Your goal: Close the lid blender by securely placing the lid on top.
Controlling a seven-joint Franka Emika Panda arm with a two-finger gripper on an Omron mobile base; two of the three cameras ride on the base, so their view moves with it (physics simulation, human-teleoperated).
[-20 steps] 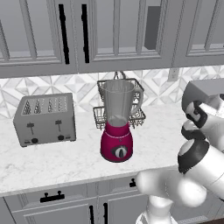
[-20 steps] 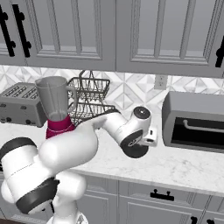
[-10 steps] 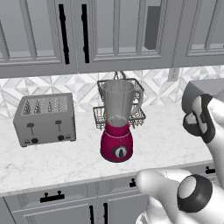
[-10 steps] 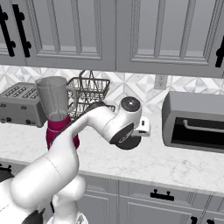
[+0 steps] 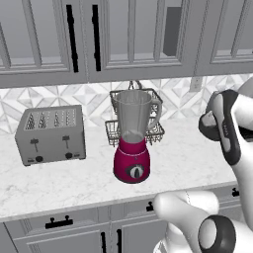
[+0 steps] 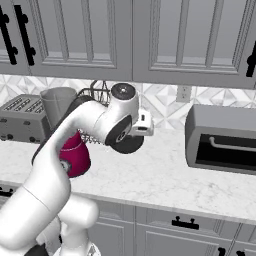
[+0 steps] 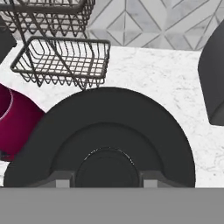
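On the marble counter [image 5: 59, 180] the blender [image 5: 132, 141] stands upright, its long axis vertical: rounded magenta base at the bottom with the dark dial facing the front edge, the clear tapered jar above, mouth open and pointing straight up, handle on the side toward the arm. Directly behind it, close against the tiled backsplash, sits a dark wire rack [image 5: 154, 129] of two tiers; the jar partly covers it in the left base view. A grey four-slot toaster [image 5: 50, 134] rests to the blender's left, apart from it. Far off on the other side a grey toaster oven [image 6: 222, 138] with a dark glass door occupies the counter. Grey cabinet doors [image 6: 85, 37] hang above.

The lid [image 6: 126, 143], a dark round disc, is up in the air at the arm's end, right of the blender and lower than the jar's mouth. In the right base view it appears edge-tilted, its flat face turned mostly toward the camera. In the hand view the lid [image 7: 105, 140] spreads as a broad dark dome just ahead of the claw [image 7: 106, 177], with the magenta base to one side and the rack's lower basket beyond. The fingertips are hidden against the dark disc, but the claw seems to be clamped on the lid
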